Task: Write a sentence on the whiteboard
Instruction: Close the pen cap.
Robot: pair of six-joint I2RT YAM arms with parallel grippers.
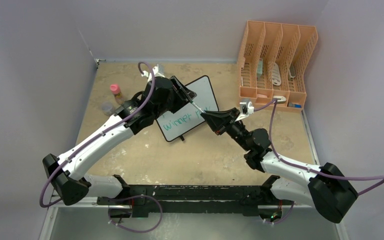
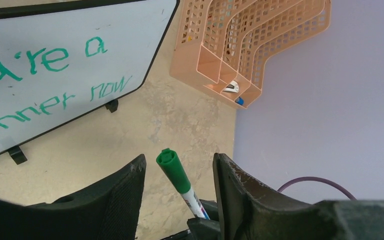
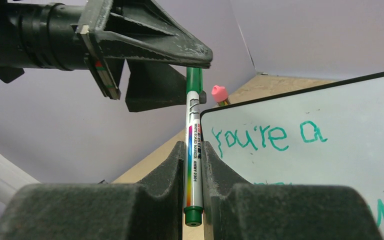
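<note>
The left claw [image 2: 179,161] straddles the marker's [image 3: 194,130] capped end, jaws apart and clear of it, probably to work the cap. The whiteboard [image 2: 130,30] sits askew on the table [image 1: 180,160], its sentence [image 2: 55,60] complete. The right claw [image 3: 194,147] clamps the marker's barrel, steadying it.

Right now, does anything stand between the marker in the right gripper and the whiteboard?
Yes. The left gripper hangs over the whiteboard, its jaws open either side of the marker's green cap, with gaps on both sides. That cap also covers the end pointing away from the right gripper.
</note>
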